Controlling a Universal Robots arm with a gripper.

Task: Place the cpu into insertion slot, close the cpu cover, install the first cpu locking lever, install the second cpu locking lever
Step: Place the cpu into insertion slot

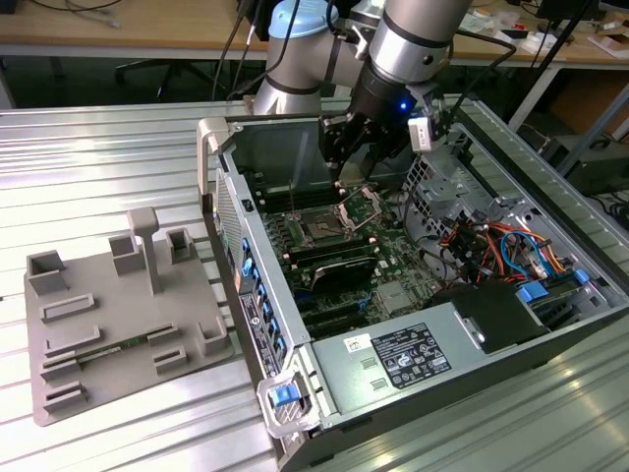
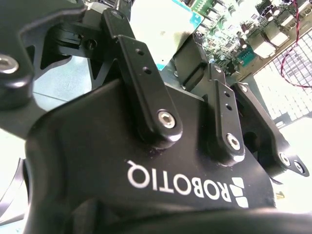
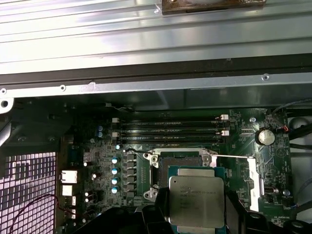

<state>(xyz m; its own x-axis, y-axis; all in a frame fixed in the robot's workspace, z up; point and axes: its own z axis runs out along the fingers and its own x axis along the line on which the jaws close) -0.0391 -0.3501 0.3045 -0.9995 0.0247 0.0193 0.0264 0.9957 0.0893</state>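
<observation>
Tool (image 1: 342, 177) is gripping the cpu (image 3: 197, 200), closed on the chip's edges, and is holding it just above the open insertion slot (image 3: 178, 163) on the motherboard (image 3: 273, 161) inside the computer case (image 1: 275, 285). None of the four steps is showing as done: the chip is not yet sitting in the slot, the cpu cover (image 3: 254, 185) is standing swung open beside it, and one thin locking lever (image 3: 229, 156) is appearing unlatched, a second being too hard to make out. Counting one tool, one cpu, one slot, one cover, one case, plus one grey fixture tray (image 1: 108, 324) lying on the ribbed metal surface (image 1: 88, 157) alongside.
</observation>
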